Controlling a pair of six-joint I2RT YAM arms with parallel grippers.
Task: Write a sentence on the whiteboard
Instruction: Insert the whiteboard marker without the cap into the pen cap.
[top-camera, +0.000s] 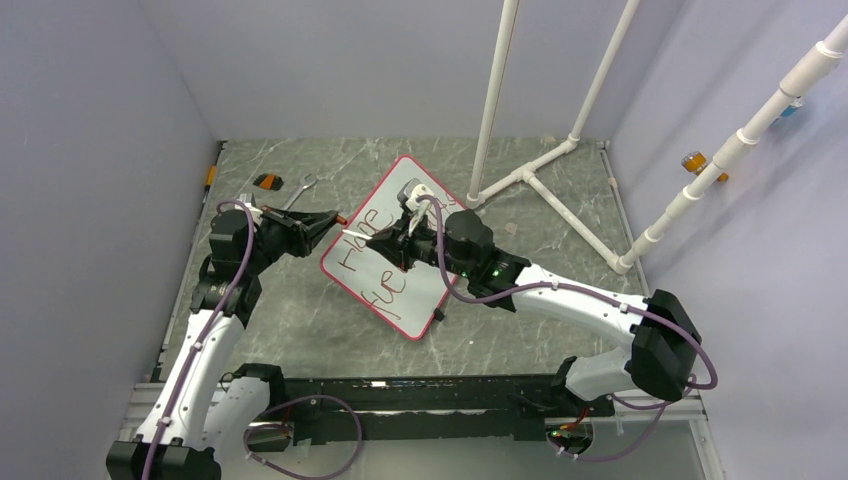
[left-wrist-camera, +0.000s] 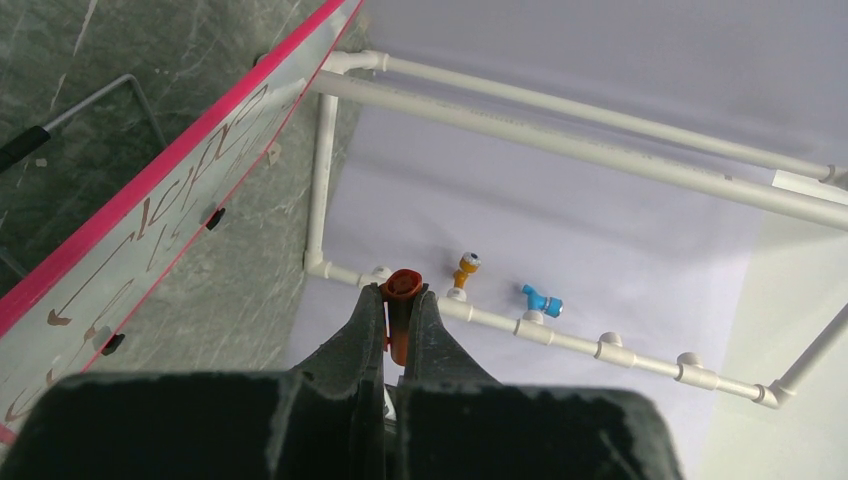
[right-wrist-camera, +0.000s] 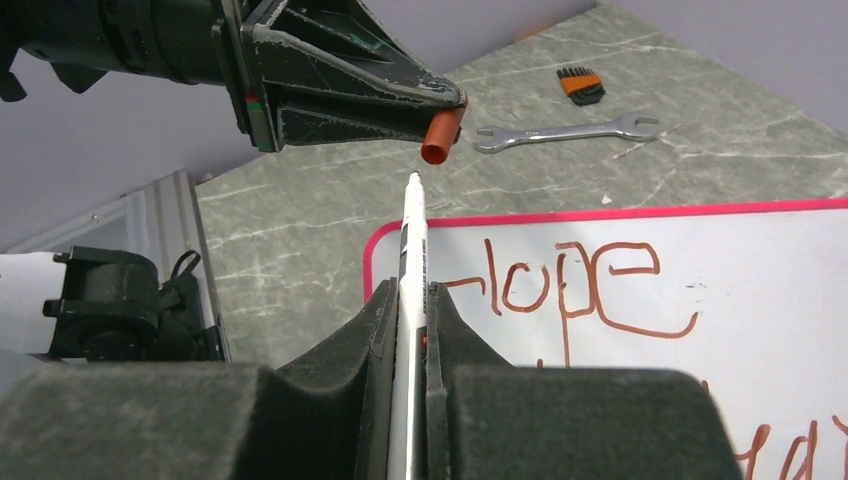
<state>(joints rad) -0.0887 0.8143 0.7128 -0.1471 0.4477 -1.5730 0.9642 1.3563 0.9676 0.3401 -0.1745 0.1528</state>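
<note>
Gripping marker (right-wrist-camera: 413, 230), right fingers (right-wrist-camera: 380, 325) face left fingers (right-wrist-camera: 430, 98) clamping orange cap (right-wrist-camera: 440, 135); wrench (right-wrist-camera: 560, 132) beyond whiteboard (right-wrist-camera: 600, 213).

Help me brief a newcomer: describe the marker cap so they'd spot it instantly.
Start at the red-framed whiteboard. Off its left edge, the left claw pinches the cap. It is a stubby orange-red tube, unlike the long white marker facing it.
</note>
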